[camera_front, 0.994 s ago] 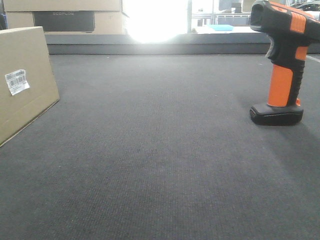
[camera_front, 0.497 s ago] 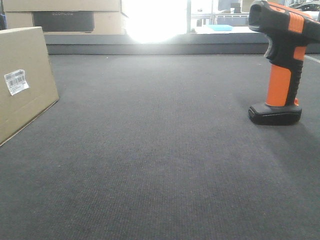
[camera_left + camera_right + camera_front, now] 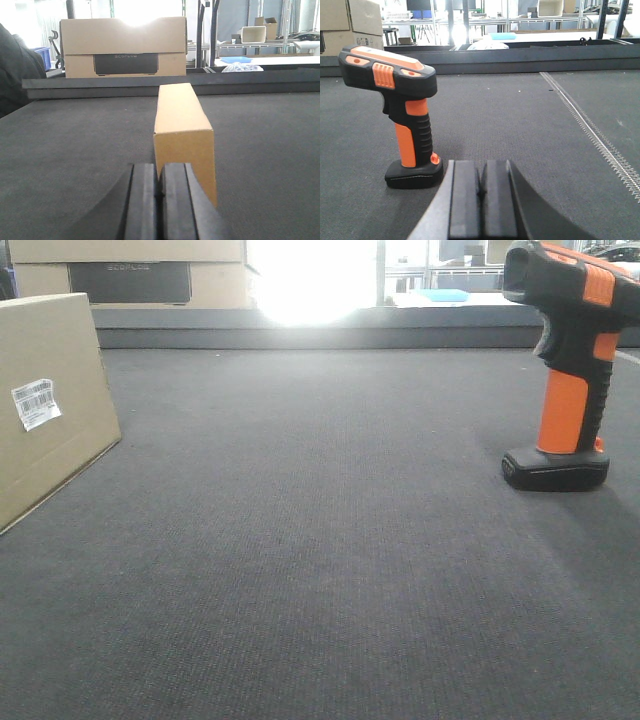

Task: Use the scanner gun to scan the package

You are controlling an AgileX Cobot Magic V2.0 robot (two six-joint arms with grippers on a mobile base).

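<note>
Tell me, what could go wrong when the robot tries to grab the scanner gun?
The scanner gun stands upright on a small base, so a bump from the right gripper, which is shut now, could probably tip it over. The package is narrow and stands close in front of the shut left gripper; a nudge might turn its barcode label away from the scanner.

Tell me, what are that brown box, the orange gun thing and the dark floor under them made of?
The package looks like plain matte cardboard: tan faces, folded edges, a paper barcode label. The scanner gun seems to be hard black and orange plastic, with a ribbed, possibly rubbery grip. The table surface looks like dark woven fabric or felt matting.
</note>
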